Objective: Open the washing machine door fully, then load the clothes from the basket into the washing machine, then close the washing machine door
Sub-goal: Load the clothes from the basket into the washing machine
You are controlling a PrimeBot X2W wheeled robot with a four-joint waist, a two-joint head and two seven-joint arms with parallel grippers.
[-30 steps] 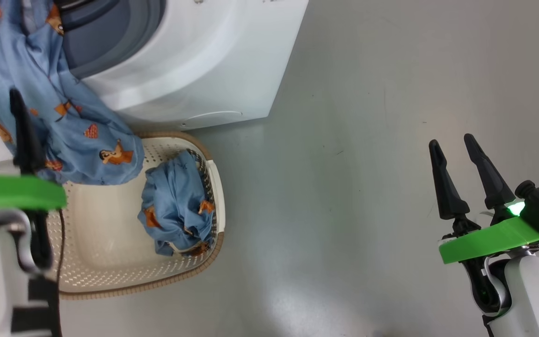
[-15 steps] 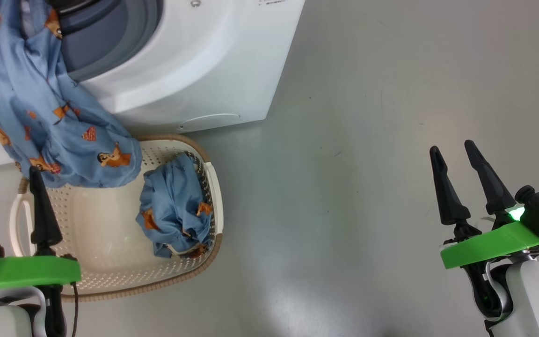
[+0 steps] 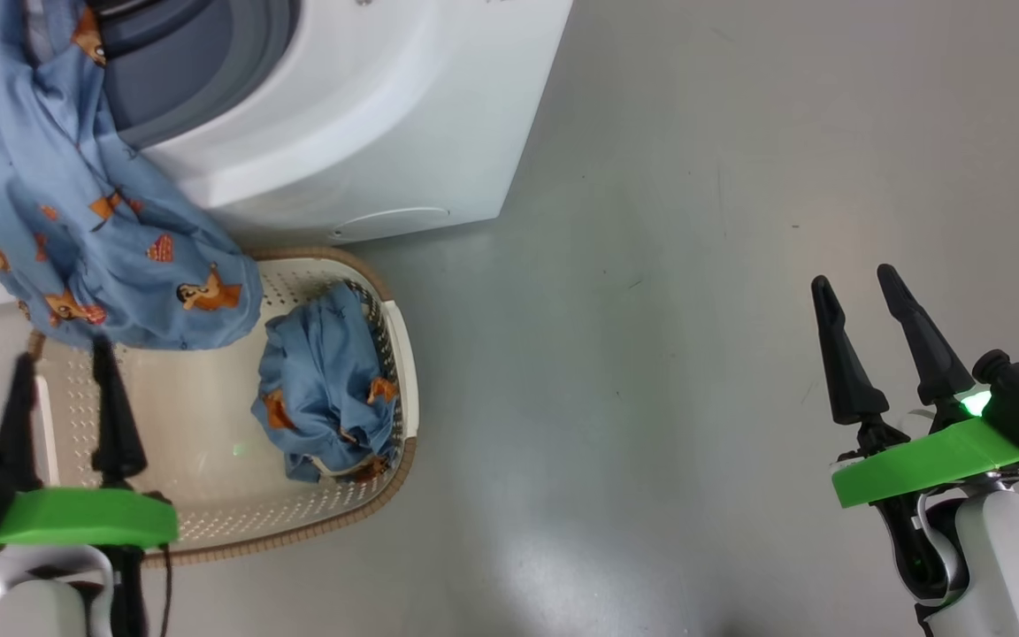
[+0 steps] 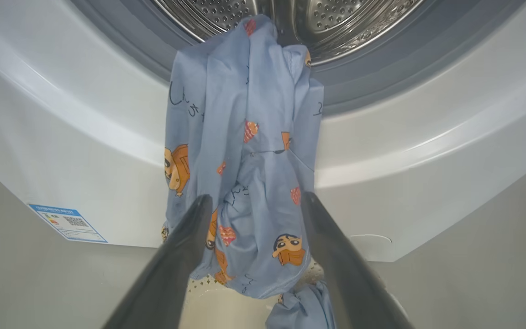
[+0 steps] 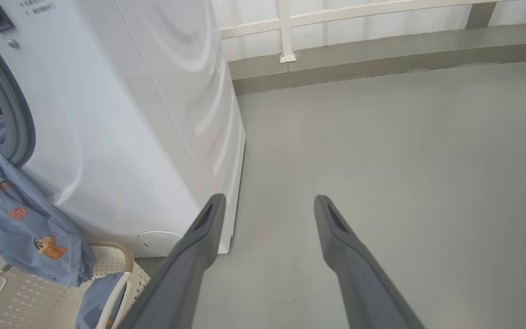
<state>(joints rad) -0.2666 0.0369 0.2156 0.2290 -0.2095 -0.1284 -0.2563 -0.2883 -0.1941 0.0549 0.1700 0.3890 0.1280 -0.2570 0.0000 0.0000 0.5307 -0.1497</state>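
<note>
Head view: a second ago my left gripper (image 3: 60, 358) was up against the hanging garment (image 3: 76, 221), blurred with motion. Now it has dropped back to the lower left, over the left end of the basket (image 3: 200, 416), fingers spread and pinching nothing. Their tips sit just under the cloth's lower hem; I can't tell whether they brush it. The garment is soft light-blue fabric with orange-red cartoon prints, draped from the mouth of the washing machine (image 3: 368, 115) down its glossy white front, with its hem over the basket's far left corner. The second garment (image 3: 328, 389), same cloth, lies bunched against the basket's right wall, well apart from both grippers. The basket is cream perforated plastic with a brown woven-look rim, standing on the smooth grey floor (image 3: 651, 354) just beside the machine's foot. My right gripper (image 3: 853, 276) hasn't moved — spread, empty, over bare floor at the lower right.

Left wrist view: the hanging garment spills from the perforated steel drum (image 4: 345, 18) over the blue-grey rubber gasket (image 4: 381, 68) and shows between my two dark tapered fingers, beyond them. A blue label (image 4: 67, 222) sits at the front panel's lower left.

Right wrist view: fingers wide over the floor — the machine's white side panel to their left, a white railing (image 5: 286, 27) beyond.
</note>
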